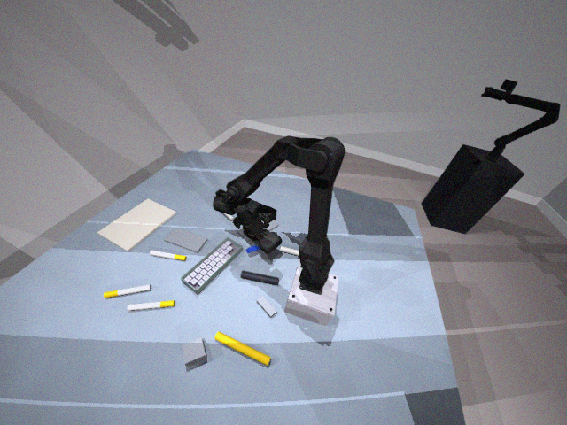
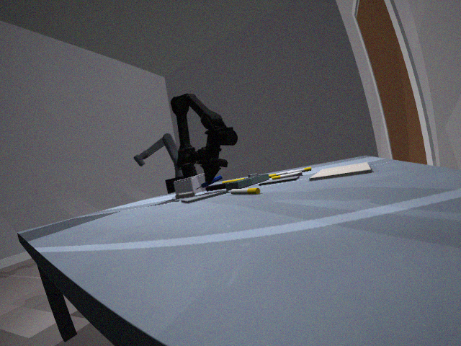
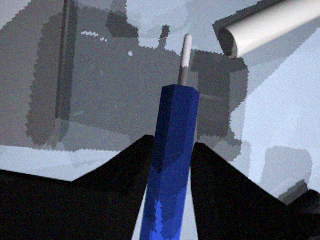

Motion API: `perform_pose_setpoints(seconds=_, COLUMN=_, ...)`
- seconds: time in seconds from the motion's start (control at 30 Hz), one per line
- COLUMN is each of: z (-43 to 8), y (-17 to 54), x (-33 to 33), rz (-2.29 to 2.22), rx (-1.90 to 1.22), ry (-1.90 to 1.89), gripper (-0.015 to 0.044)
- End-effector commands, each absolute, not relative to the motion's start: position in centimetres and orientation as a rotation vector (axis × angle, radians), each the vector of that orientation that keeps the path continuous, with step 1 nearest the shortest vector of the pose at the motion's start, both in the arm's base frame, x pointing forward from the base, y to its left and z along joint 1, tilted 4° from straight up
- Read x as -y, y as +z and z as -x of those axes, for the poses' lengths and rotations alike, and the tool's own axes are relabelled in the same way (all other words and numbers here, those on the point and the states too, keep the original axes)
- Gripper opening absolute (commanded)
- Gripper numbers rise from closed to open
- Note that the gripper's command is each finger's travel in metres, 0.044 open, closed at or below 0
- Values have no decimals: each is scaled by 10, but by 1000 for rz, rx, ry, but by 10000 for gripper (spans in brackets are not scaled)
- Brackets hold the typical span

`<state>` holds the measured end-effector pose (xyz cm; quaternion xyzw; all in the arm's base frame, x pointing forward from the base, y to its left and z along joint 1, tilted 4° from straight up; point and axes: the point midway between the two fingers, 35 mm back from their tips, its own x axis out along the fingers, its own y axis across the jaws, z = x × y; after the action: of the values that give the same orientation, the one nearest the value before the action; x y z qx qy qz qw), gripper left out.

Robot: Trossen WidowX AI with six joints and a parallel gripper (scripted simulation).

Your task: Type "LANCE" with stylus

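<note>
The blue stylus (image 1: 252,249) (image 2: 215,179) (image 3: 172,120) has a hexagonal body and a thin pale tip, which points away from the gripper in the wrist view. My gripper (image 3: 172,147) is shut on its body, with one dark finger on each side. In the exterior view the stylus is tilted, its tip end lower, and looks a little raised from the desk. In the top view the fingers hide most of it. The keyboard (image 1: 211,265) (image 2: 248,181), green-grey with pale keys, lies beside the gripper, farther from the arm's base. Its letters are too small to read.
A white cylinder (image 1: 290,251) (image 3: 275,27) lies near the stylus. A black cylinder (image 1: 260,277) lies between keyboard and base. Several white-and-yellow markers, a grey pad (image 1: 185,239) and a cream board (image 1: 137,224) lie beyond the keyboard. A yellow cylinder (image 1: 242,348) and grey block (image 1: 194,353) lie nearer the top camera.
</note>
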<state>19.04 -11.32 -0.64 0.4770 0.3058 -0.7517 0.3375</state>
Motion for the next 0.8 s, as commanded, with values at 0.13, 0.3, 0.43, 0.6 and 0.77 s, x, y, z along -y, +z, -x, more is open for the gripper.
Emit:
perform_pose_setpoints(seconds=0.13, z=-209, y=-10, x=90, rz=-1449, rx=-1120, ry=-1804, gripper=0)
perform_pose_setpoints(seconds=0.3, z=-223, y=-7, x=76, rz=-1589, rx=-1284, ry=-1663, gripper=0)
perform_pose_setpoints(seconds=0.43, z=-235, y=-2, x=67, rz=-1704, rx=-1394, ry=-1526, gripper=0)
perform_pose_setpoints(seconds=0.6, z=-253, y=9, x=59, rz=-1849, rx=-1498, ry=-1327, gripper=0)
perform_pose_setpoints(seconds=0.77, z=-272, y=23, x=54, rz=-1990, rx=-1563, ry=-1103, gripper=0)
